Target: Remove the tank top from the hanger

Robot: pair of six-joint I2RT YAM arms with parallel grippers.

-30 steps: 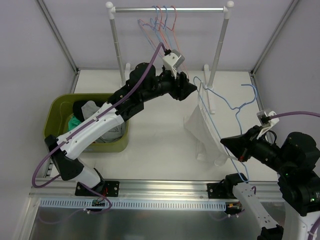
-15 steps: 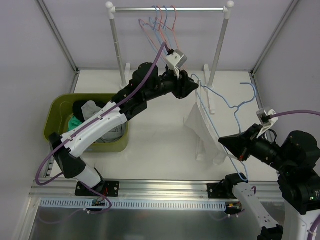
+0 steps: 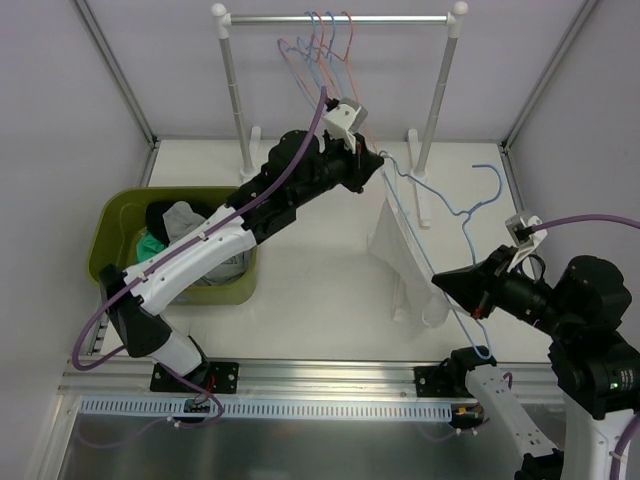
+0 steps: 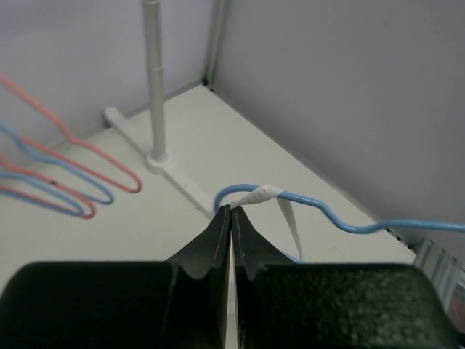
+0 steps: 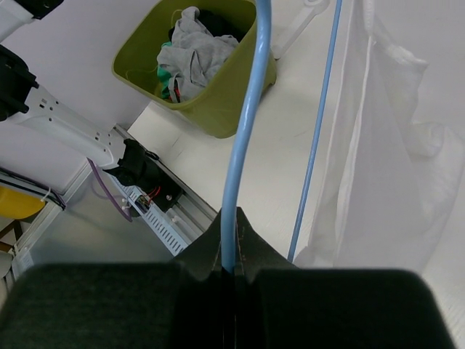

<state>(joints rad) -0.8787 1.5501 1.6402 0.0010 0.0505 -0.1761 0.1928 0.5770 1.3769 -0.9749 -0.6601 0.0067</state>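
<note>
Just right of centre, the white tank top [image 3: 405, 255] hangs on the blue hanger [image 3: 455, 210], the right gripper [image 5: 231, 218] clamped tight on its wire, while the left gripper [image 4: 231, 212], pinching the strap [image 4: 261, 193], should slide it off the wire's end.

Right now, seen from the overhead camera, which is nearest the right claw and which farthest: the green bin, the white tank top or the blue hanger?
1. blue hanger: clamped in the right gripper itself.
2. tank top: hanging just to its left.
3. green bin: far over on the table's left side.
</note>
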